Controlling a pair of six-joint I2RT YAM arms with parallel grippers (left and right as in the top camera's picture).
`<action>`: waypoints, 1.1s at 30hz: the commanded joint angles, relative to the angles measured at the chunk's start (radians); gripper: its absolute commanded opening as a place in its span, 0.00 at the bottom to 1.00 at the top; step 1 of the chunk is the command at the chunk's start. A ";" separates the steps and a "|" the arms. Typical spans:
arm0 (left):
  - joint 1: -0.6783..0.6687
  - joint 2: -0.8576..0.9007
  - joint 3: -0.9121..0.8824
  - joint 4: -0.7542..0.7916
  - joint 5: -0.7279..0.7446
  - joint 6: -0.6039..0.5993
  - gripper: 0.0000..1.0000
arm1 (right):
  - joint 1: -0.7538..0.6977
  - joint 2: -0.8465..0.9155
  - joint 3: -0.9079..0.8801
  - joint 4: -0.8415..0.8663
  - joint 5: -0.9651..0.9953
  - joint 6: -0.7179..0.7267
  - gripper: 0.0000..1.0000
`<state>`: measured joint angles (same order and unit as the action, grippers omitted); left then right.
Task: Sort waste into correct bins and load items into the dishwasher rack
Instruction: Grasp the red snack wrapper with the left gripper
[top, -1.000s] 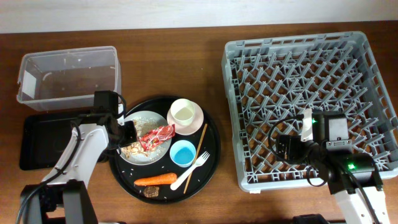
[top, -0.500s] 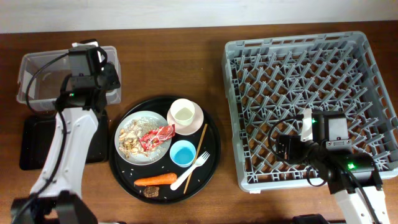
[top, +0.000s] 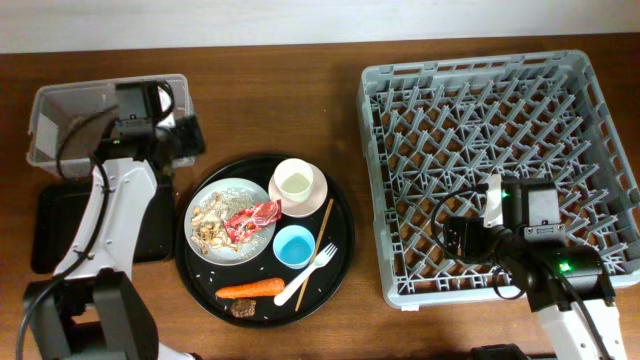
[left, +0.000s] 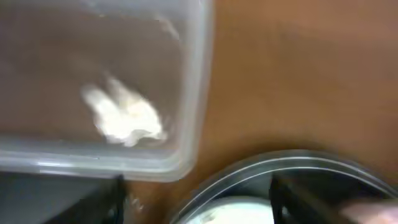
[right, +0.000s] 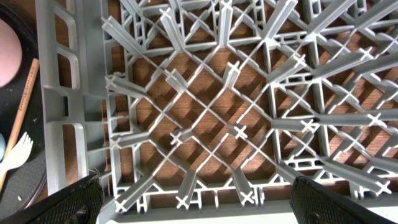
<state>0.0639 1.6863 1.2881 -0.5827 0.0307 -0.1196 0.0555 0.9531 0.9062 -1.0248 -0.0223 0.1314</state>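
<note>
The crumpled white tissue (left: 124, 116) lies inside the clear tub (top: 70, 120), near its right wall. My left gripper (left: 199, 208) is open and empty, hovering over the gap between the tub's right rim and the round black tray (top: 340, 215). In the overhead view the left gripper (top: 188, 136) sits over the right end of the tub. On the white plate (top: 236, 192) lie the red wrapper (top: 251, 219) and rice (top: 209, 226). My right gripper (right: 199, 211) is open and empty over the front left of the dishwasher rack (top: 500, 170).
The round tray also carries a pink bowl (top: 312, 190) holding a white cup (top: 293, 181), a blue cup (top: 295, 245), a fork (top: 308, 272), a chopstick (top: 325, 225), a carrot (top: 250, 290) and a brown chunk (top: 242, 308). The flat black tray (top: 55, 235) lies in front of the tub.
The left gripper left the plate, swung up over the tub and opened, and the tissue now lies in the tub. It has since shifted right. The right arm is still.
</note>
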 joint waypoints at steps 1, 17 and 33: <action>-0.063 -0.023 0.007 -0.261 0.259 0.005 0.72 | -0.005 -0.002 0.016 0.001 0.016 0.005 0.99; -0.195 -0.011 -0.229 -0.201 0.202 0.163 0.47 | -0.005 -0.002 0.016 0.004 0.016 0.005 0.99; -0.096 -0.100 0.019 -0.283 0.073 0.154 0.00 | -0.005 -0.002 0.016 0.004 0.016 0.005 0.99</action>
<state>-0.0975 1.6547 1.1896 -0.8719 0.1707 0.0376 0.0555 0.9531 0.9070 -1.0218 -0.0227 0.1318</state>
